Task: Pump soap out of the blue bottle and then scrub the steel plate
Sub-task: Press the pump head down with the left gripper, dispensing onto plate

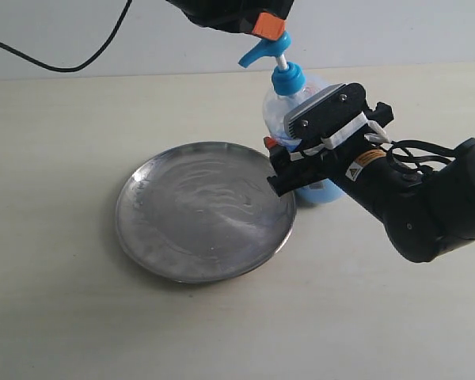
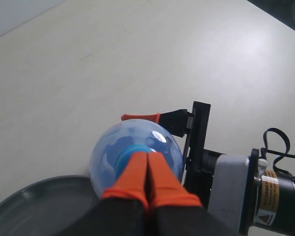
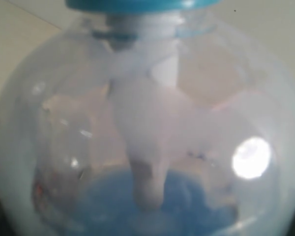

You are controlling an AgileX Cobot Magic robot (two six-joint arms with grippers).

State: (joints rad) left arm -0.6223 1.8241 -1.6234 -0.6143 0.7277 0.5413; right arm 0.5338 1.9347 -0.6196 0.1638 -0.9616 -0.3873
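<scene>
Pump head [image 1: 261, 51] sits directly beneath the left fingers [image 2: 132, 172], pinched together empty, so the press should run down the slant of the tilted blue bottle [image 1: 288, 81]. Right fingers [image 2: 140, 117] clasp its clear, rounded plastic body. It is held at two o'clock of the shiny, streaked steel plate [image 1: 202, 214].

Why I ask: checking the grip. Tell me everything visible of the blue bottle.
The blue bottle is held tilted beside the steel plate. Clear plastic, pale blue soap low inside, blue collar, white stem, blue spouted pump head. The right gripper clamps its body; the left gripper, shut, touches the pump head.
</scene>
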